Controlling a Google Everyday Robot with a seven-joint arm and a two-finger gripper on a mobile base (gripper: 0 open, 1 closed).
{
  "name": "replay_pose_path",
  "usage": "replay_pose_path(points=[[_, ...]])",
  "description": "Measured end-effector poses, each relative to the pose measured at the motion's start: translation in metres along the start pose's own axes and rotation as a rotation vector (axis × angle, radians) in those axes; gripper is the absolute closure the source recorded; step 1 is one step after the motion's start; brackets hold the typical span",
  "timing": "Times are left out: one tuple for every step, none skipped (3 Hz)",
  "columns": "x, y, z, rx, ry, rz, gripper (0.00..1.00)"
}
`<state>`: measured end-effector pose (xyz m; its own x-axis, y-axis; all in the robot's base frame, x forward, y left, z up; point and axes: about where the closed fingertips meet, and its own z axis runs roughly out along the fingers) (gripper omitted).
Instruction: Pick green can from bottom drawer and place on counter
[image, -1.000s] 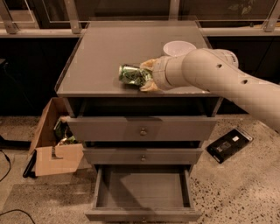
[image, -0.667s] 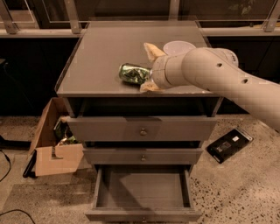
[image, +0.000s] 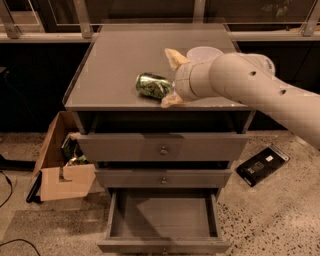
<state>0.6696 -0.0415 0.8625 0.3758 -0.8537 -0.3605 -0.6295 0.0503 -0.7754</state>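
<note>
Grey drawer cabinet is filling the middle of the view. The counter is forming its flat top, with a clear raised rim.

Pale robot arm is reaching in from 3 o'clock, low over the counter's front right part.

The bottom drawer is standing pulled out at 6 o'clock, its tray bare. The two drawers above it are sitting shut.

Cardboard box is resting on the floor at 8 o'clock of the cabinet, flaps open. Black flat device is lying on the floor at 4 o'clock.

White bowl is sitting on the counter at 1 o'clock of the can, partly behind the arm.

The gripper is hanging just over the counter, fingers spread wide apart and clamping nothing.

The green can is lying on its side on the counter near the front edge, at 9 o'clock of the gripper, between the spread fingertips. Contact with them: cannot tell.
</note>
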Motion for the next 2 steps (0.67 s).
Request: replay_pose_path(points=[[-0.0238,-0.0260,-0.0348,0.094,-0.016,-0.061,0.00],[-0.0237,-0.0266,-0.0365,0.098,-0.016,-0.065,0.00]])
